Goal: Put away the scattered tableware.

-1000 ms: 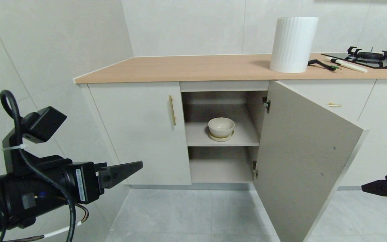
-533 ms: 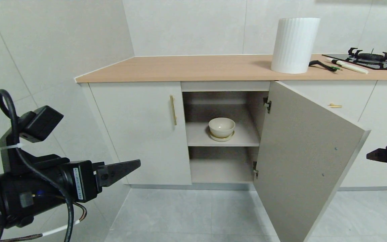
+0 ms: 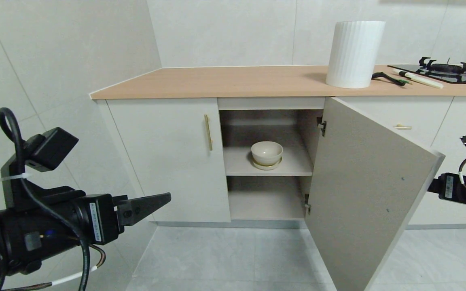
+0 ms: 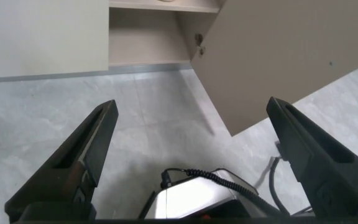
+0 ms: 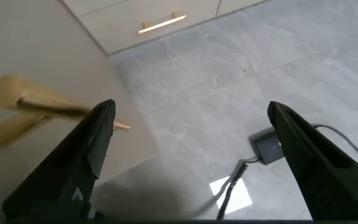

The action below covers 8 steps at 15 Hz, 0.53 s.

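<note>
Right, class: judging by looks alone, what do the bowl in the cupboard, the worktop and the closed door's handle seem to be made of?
The bowl looks like glazed ceramic: cream, smooth, softly shiny. The worktop seems wood or wood-look laminate, matt tan; which is unclear. The handle is probably metal: a slim brass-coloured bar.

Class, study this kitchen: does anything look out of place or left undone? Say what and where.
The beige cabinet door hangs wide open, exposing a cream ceramic bowl on the upper shelf. A black-handled utensil and a white utensil lie loose on the wooden countertop by the hob. Nothing spilled or broken.
</note>
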Tool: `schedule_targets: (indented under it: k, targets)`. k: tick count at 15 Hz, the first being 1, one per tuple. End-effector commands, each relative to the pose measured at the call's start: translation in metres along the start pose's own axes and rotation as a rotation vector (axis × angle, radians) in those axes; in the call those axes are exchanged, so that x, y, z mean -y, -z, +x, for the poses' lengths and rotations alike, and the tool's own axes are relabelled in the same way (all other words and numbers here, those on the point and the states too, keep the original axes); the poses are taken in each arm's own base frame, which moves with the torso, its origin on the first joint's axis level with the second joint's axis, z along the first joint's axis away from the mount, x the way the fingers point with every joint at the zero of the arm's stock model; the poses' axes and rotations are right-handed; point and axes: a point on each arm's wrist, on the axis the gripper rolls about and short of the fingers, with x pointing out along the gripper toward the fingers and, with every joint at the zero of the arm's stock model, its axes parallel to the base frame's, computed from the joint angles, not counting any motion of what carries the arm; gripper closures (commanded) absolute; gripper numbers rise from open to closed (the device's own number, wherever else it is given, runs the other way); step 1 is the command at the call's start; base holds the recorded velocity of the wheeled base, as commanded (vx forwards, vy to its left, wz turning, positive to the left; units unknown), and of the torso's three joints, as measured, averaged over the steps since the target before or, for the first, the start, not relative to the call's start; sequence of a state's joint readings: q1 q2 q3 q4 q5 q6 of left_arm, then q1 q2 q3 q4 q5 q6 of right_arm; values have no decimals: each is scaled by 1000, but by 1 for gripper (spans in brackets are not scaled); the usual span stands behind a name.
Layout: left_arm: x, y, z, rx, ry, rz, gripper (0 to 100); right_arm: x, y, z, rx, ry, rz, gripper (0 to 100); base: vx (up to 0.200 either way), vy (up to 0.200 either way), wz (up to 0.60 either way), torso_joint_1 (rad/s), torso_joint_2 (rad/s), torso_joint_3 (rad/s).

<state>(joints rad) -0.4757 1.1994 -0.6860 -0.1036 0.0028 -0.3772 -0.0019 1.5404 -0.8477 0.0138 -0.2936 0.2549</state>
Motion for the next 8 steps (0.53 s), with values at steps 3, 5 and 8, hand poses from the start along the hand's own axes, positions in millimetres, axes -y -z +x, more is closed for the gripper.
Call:
schedule_targets:
  k: [3,5,8]
  targets:
    - [-1,2,2,-11,-1,0,0,-31,15,8,-57,-73,1,0,0,0,0,0,0,0]
    - [0,1,2,-9,-2,0,0,-49,22,7,-62,-128,-16,0,0,0,0,0,0,0]
    - [-1,2,5,-20,-7,-2,0,-82,38,1,-93,-214,-85,0,0,0,0,0,0,0]
